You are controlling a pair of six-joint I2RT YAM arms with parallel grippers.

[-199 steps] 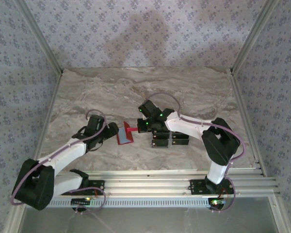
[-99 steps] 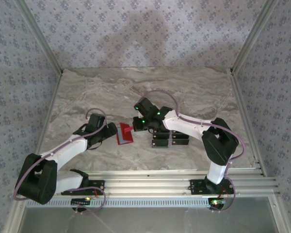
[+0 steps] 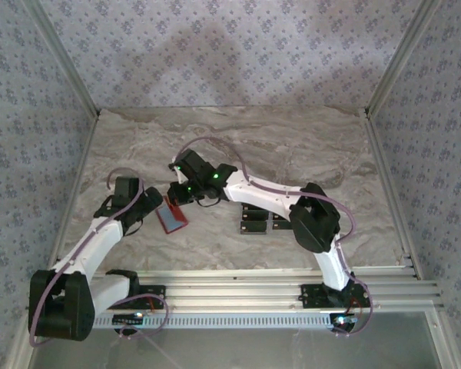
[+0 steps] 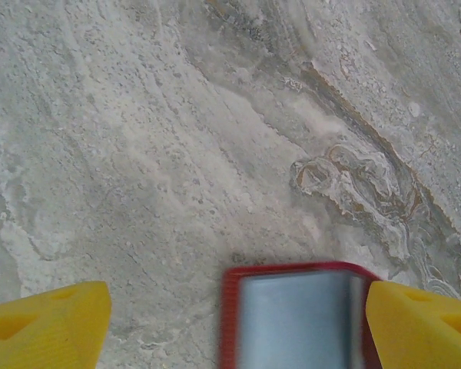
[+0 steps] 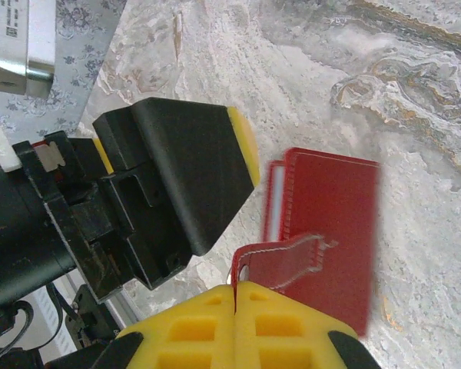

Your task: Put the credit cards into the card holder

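- Pinch: the right gripper [image 5: 234, 315] has its yellow fingertips pressed together on the small red tab [image 5: 284, 257] of the card holder [image 5: 330, 223]. The holder's body lies just ahead of those tips and a little to their right, with the tab running back into the pinch.
- The left gripper [image 3: 151, 206] is spread wide and grips nothing. From its wrist the holder sits between its fingers [image 4: 46, 323], grey-silver inside up. It is hard over toward the right-hand finger, about touching it, with bare marble before the other finger.
- The holder's edges are smeared in both wrist views, and it hangs lifted off the marble table [image 3: 307, 146] by the tab.
- The credit cards [image 3: 253, 221] are a dark cluster on the table, back along the right forearm. They are well apart from both grippers and on the far side of the right one from the holder.
- Judgement: the left jaws are placed to clamp the holder, but off-centre, so closing would likely shove it sideways first. The right arm is nearer the cards and must free the tab to fetch one.
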